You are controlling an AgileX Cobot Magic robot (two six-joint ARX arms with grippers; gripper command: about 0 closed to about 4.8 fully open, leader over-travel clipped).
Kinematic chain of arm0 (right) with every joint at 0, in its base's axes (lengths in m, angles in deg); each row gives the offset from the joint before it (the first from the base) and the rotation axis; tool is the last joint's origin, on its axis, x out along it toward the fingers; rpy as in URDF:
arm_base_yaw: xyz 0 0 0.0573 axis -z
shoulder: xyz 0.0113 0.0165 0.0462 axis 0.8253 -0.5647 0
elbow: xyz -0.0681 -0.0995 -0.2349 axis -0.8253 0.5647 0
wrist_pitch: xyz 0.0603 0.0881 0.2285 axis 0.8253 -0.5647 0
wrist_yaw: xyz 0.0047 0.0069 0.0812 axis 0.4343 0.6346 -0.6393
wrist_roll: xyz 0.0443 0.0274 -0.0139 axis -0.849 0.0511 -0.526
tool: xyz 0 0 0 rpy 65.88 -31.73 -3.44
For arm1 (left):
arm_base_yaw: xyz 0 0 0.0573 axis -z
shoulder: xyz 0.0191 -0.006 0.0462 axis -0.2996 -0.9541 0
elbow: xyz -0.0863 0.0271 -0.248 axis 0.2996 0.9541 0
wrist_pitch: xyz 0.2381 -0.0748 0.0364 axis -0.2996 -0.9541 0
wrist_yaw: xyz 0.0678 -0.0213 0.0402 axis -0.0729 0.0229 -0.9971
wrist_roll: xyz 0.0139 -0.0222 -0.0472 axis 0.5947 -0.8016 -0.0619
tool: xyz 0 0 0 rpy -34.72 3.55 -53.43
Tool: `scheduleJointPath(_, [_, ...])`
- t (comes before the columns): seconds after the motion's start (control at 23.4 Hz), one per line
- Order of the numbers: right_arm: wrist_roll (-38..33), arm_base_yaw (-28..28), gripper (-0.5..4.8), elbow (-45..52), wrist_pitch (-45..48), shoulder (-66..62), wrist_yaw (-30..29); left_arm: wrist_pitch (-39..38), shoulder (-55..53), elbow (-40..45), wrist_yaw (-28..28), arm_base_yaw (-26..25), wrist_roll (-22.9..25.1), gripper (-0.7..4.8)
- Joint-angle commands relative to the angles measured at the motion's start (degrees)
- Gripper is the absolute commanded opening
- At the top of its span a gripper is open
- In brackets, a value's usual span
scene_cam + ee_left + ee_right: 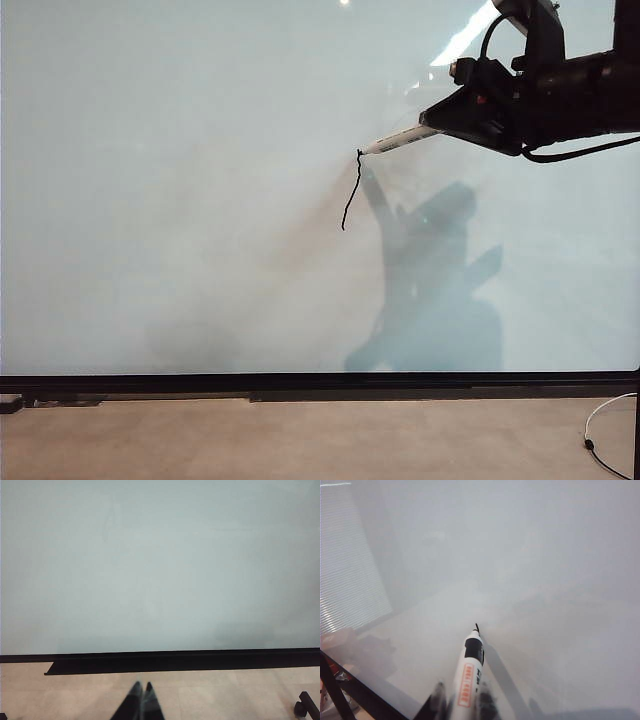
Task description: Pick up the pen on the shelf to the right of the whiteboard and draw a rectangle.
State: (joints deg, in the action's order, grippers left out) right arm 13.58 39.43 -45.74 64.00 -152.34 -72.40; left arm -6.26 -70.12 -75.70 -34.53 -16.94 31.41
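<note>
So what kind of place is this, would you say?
Probably an office or lab: a big wall whiteboard over a pale floor, where the right tool holds a pen and the left tool idles.

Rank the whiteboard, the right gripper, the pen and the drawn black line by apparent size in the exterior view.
1. whiteboard, by far
2. right gripper, which is shut on the pen
3. pen and black line: similar length, too close to rank.

White pen (470, 672), orange label; black hand (440, 115); white whiteboard (200, 200).
</note>
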Motion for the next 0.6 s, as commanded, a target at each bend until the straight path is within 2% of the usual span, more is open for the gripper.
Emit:
scheduleJointPath(0.04, [0.07,0.00,-0.06,-0.42,1.07,0.20,-0.28,0.52,-0.02,-0.11,0.11,0.00,0.07,-0.04])
scheduleJointPath(0.6, [0.33,0.00,-0.06,-0.42,1.11,0.20,1.60,0.52,-0.02,-0.11,0.11,0.00,0.07,-0.04])
